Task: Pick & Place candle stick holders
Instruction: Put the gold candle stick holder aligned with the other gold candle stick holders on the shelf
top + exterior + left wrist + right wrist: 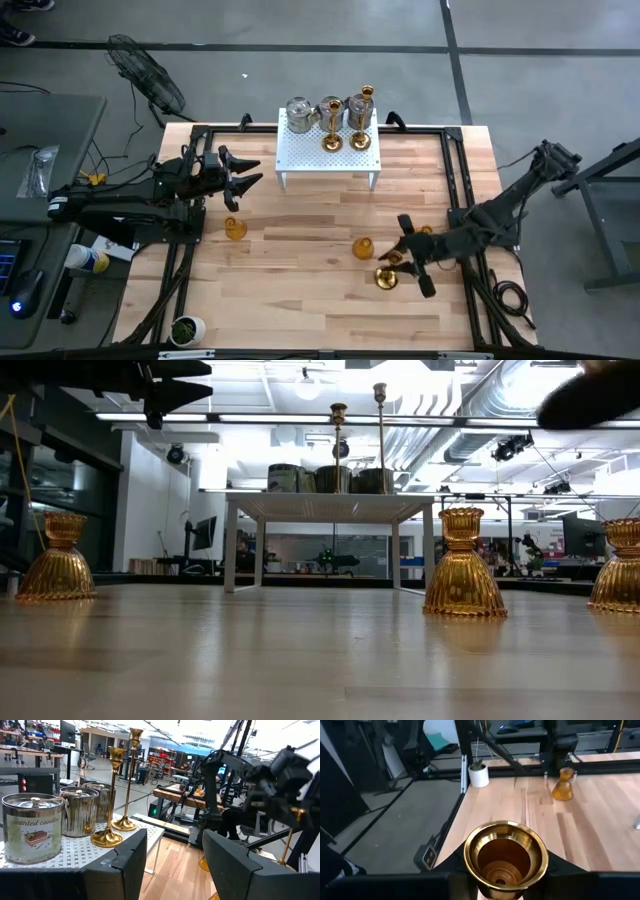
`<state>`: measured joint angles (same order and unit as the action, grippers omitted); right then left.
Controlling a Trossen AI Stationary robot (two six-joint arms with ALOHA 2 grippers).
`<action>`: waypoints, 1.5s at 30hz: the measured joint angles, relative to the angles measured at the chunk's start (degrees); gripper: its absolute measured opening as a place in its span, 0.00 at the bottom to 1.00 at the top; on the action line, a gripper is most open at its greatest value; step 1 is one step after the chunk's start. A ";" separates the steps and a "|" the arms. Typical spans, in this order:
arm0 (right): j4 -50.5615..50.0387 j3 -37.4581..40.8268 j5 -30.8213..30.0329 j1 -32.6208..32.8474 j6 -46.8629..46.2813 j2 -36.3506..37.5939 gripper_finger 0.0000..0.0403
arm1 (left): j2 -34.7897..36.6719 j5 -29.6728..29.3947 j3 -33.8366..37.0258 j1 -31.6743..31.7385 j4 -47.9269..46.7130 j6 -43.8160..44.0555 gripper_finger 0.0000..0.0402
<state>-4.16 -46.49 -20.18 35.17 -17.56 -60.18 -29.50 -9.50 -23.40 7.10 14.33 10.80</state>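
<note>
My right gripper is shut on a shiny gold stemmed holder at the table's right. My left gripper hangs open and empty at the table's left, its fingers facing the white stand. Two tall gold holders and three silver-grey metal tins stand on the stand's top. Amber glass holders rest on their wide ends on the table: one on the left, one in the middle, and one behind my right gripper. My right gripper pinches the gold holder just below its cup between its two fingers, which lie across the stem. The cup's mouth faces up. The stem hangs below the fingers. Whether the base touches the table, I cannot tell.
A small white pot with a green plant stands at the near left corner. Black frame rails run along the table's sides. Bare wood lies between the stand and the near edge.
</note>
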 joint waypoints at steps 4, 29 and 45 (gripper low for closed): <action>-4.57 -4.24 1.26 -4.55 0.00 0.00 0.25 | 0.00 0.00 0.00 0.02 0.00 -0.02 0.46; -10.19 -16.60 1.62 -21.03 1.31 -7.26 0.23 | 0.00 0.00 0.00 0.02 0.00 0.00 0.46; -9.71 -16.60 0.64 -22.57 0.88 -7.26 0.25 | 0.00 0.00 0.00 0.01 0.00 -0.01 0.46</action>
<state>-13.87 -63.09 -19.54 12.60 -16.68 -67.44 -29.50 -9.50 -23.40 7.10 14.33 10.80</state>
